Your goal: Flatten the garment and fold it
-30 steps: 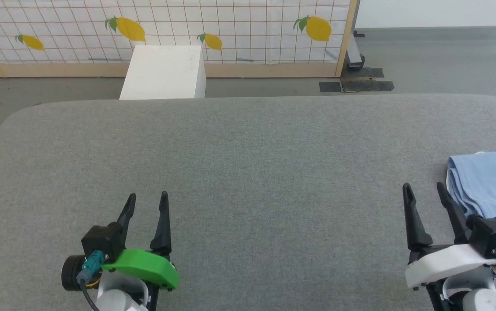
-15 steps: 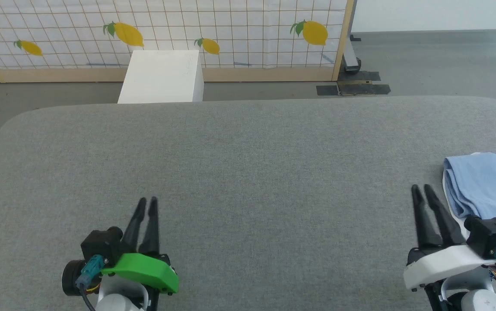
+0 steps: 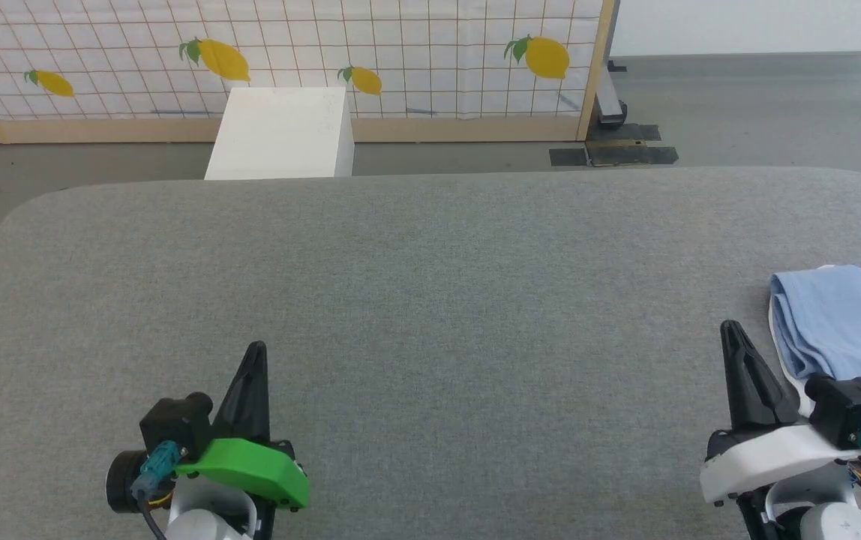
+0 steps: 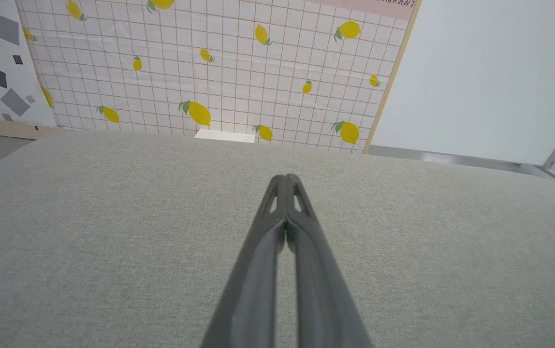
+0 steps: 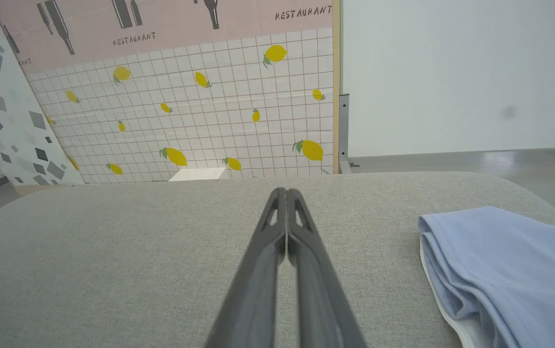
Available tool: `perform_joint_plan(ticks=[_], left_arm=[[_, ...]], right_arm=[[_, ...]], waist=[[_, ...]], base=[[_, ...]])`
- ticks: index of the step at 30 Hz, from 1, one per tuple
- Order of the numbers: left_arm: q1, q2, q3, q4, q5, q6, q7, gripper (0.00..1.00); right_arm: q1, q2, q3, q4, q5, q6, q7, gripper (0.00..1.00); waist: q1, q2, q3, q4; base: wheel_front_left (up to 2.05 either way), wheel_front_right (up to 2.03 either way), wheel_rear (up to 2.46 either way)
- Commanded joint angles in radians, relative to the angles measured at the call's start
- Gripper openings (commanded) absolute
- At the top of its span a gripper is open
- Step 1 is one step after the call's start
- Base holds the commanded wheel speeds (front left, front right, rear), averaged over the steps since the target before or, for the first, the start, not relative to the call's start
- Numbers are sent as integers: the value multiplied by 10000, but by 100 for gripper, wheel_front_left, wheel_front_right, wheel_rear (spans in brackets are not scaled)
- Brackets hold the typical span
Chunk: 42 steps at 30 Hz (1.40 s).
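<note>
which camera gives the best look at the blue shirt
The right wrist view: the light blue shirt lies close, its stacked folds and white edge plain. The head view crops it at its right edge, partly behind the right gripper. The left wrist view gives at most a pale sliver.

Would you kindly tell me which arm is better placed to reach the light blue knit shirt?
Probably right: the right gripper sits just beside the light blue knit shirt at the right edge of the grey fabric surface, while the left gripper is far off. Both are shut.
</note>
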Motion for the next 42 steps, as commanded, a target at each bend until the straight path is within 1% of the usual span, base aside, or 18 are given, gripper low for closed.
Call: perform_joint_plan(ticks=[1, 42], left_arm=[[45, -4, 13, -95, 95, 43, 61, 0], [314, -26, 183, -909, 814, 295, 887, 0]], right_arm=[[8, 1, 28, -39, -70, -1, 28, 0], [55, 10, 227, -314, -586, -6, 455, 0]], waist=[[1, 0, 0, 4], [1, 0, -24, 64]], base=[[0, 0, 0], [0, 0, 0]])
